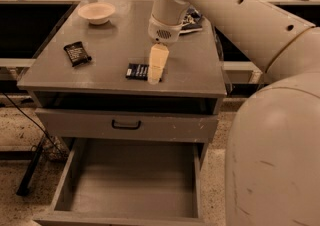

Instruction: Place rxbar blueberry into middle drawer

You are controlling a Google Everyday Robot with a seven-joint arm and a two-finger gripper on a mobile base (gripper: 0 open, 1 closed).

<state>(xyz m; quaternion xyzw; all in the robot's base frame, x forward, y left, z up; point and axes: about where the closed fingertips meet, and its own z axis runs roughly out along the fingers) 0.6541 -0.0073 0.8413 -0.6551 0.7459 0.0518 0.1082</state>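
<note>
The rxbar blueberry [135, 71], a small flat dark navy bar with white text, lies on the cabinet top [115, 40] near its front edge. My gripper [154, 77] points straight down at the bar's right end and covers that end. I cannot tell whether it touches the bar. The middle drawer [75, 180] is pulled out below, a wide grey box with a bare floor. It sits under the grey drawer front with the black handle [126, 125].
A black wrapper bar [76, 53] lies at the left of the cabinet top. A white bowl [96, 12] stands at the back left. A blue snack bag [191, 20] lies at the back right, behind my arm. My large arm housing [275, 135] fills the right side.
</note>
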